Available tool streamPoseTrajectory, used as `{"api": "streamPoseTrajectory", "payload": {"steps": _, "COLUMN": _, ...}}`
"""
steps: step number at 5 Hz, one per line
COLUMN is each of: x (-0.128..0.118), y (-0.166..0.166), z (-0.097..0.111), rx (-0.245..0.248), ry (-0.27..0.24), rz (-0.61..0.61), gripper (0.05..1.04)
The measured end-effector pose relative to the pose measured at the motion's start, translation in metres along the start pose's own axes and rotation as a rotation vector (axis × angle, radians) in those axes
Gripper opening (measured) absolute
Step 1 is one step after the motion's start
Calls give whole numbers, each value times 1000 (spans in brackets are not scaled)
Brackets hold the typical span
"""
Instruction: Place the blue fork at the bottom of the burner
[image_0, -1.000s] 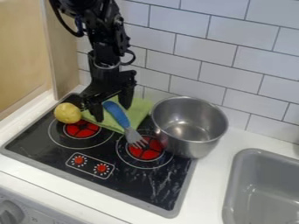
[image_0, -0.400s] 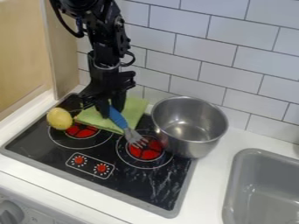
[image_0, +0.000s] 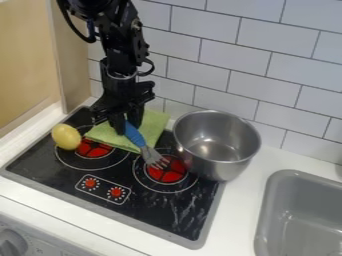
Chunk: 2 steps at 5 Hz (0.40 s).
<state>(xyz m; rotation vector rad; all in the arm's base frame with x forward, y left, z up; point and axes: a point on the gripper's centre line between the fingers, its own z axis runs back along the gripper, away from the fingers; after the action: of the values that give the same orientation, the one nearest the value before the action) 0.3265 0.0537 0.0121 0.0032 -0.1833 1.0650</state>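
In the camera view, a small marking beside the knob (image_0: 12, 244) is too faint to read. The gripper (image_0: 128, 129) had its jaws wide apart; now they are nearly together, gripping the handle of the blue fork (image_0: 135, 136). The potato (image_0: 67, 136) has moved left and forward, and the green cloth (image_0: 153, 123) slightly left. The fork slants from upper left to lower right, handle over the cloth, tines pointing down-right over the right burner (image_0: 175, 172).

Blue-handled fork (image_0: 135, 135), plain green cloth (image_0: 154, 121), yellow potato-like object (image_0: 67, 136).
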Motion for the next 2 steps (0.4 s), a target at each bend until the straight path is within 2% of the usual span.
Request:
{"api": "streamPoseTrajectory", "payload": {"steps": 1, "x": -1, "y": 0, "z": 0, "rx": -1, "ry": 5, "rz": -5, "gripper": 329}}
{"api": "streamPoseTrajectory", "payload": {"steps": 2, "x": 3, "y": -2, "z": 13, "rx": -22, "ry": -17, "rz": -7, "gripper": 320}}
